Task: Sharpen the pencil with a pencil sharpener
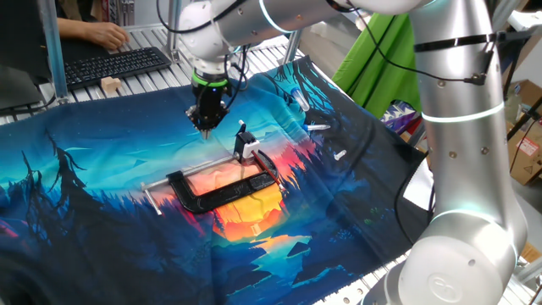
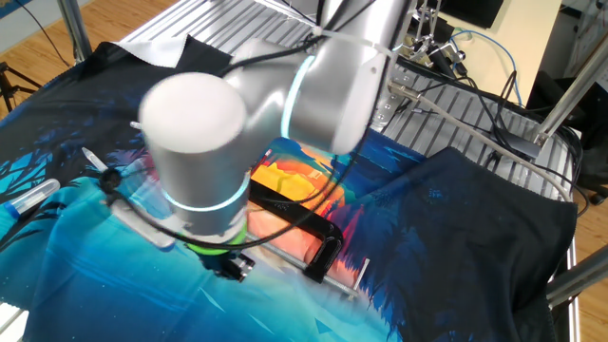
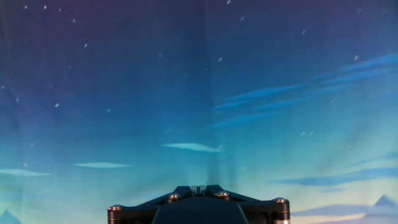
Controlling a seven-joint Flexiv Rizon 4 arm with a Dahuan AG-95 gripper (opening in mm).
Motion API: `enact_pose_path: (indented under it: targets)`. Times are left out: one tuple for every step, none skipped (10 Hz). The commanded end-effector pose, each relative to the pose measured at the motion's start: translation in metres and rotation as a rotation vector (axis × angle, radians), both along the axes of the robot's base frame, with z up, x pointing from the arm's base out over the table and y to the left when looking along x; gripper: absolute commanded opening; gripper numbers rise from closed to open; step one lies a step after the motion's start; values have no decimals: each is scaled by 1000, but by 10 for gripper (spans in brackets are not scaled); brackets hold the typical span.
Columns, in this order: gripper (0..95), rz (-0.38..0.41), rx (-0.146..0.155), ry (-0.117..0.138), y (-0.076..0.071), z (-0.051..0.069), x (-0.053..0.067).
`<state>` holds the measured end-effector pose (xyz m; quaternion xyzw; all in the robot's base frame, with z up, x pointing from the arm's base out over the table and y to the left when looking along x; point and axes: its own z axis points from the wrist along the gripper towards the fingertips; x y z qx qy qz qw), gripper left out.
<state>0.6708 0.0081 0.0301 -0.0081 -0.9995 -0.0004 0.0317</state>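
Note:
My gripper [image 1: 206,129] hangs just above the printed cloth, behind the middle of the clamp. Its fingertips are pressed together, and in the hand view the gripper [image 3: 199,187] has only cloth in front of it. The pencil sharpener [image 1: 248,150], a small whitish block, sits at the clamp's right jaw end. A red stick, which I take for the pencil [image 1: 242,130], lies along the clamp from the sharpener. It is a hand's width to the right of the gripper and apart from it. In the other fixed view the arm hides the sharpener and pencil.
A big black C-clamp [image 1: 222,191] with a silver rod [image 1: 152,197] lies on the cloth [image 1: 102,212]. Small white loose bits [image 1: 318,127] lie to the right. A keyboard [image 1: 110,66] and a person's hand [image 1: 106,34] are at the far edge.

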Motion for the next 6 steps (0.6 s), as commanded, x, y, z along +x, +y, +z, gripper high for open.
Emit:
enact_pose_path:
  targets:
    - [0,36,2,5,-15,1,11]
    - [0,50,4,6,-27,3,15]
    - [0,57,3,7,-36,3,17]
    - [0,66,2,8,-44,3,18]
    - [0,69,3,5,-50,2,18]
    - [0,84,0,5,-59,-2,17]
